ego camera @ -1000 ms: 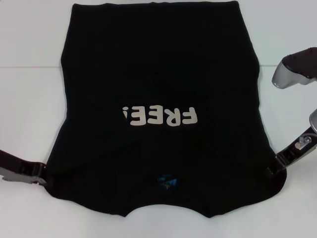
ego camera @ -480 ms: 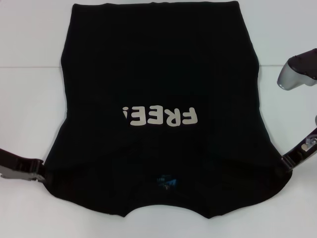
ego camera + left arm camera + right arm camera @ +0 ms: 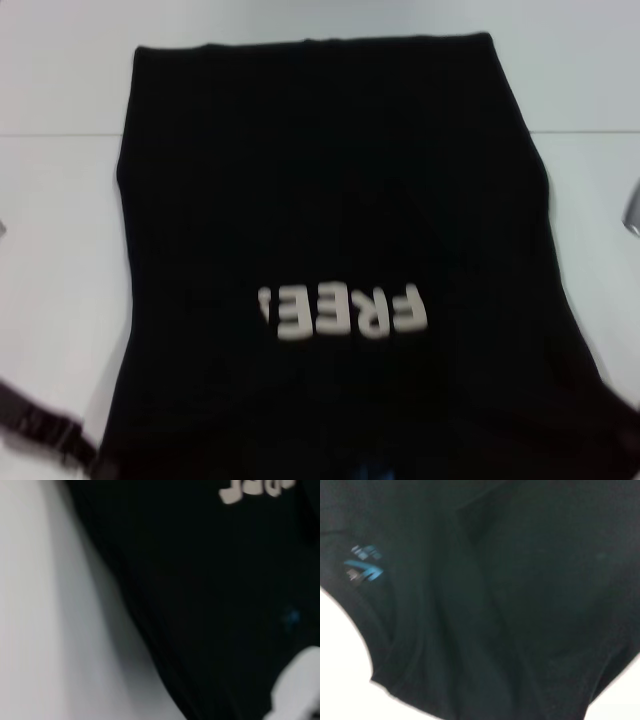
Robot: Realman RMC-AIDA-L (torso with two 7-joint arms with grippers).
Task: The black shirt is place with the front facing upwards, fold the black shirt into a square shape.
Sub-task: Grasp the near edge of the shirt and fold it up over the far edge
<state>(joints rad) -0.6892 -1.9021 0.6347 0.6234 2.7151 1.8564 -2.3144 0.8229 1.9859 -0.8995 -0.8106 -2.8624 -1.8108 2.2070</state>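
I count one black shirt [image 3: 330, 260] on my head camera, spread front-up over the white table [image 3: 60, 230], hem at the far side, collar end toward me and running off the near edge of the view. One line of cream lettering [image 3: 345, 312], "FREE!", reads upside down from where I sit. That is a single garment and a single table; I see no containers anywhere.

Left arm: one dark link [image 3: 40, 430] shows at the near left corner of the head view, just beside the shirt's near left edge. I cannot tell from here whether the left gripper has its fingers apart or together, or whether it has cloth between them. On the left wrist camera I get the shirt [image 3: 210, 605] filling most of the view, its edge running diagonally across the table [image 3: 45, 605], part of the lettering [image 3: 255, 489] at the border, and a pale blurred shape [image 3: 297, 687] in one corner that I cannot identify.

Right arm: a grey sliver [image 3: 633, 210] and, lower down, the blurred dark gripper show at the right edge of the head view, beside the shirt. Fingers not visible, so I cannot tell their state either. The right wrist camera shows black cloth [image 3: 520, 595] with soft creases, the one blue neck label [image 3: 364, 567], and the curved neckline against the table [image 3: 340, 680].
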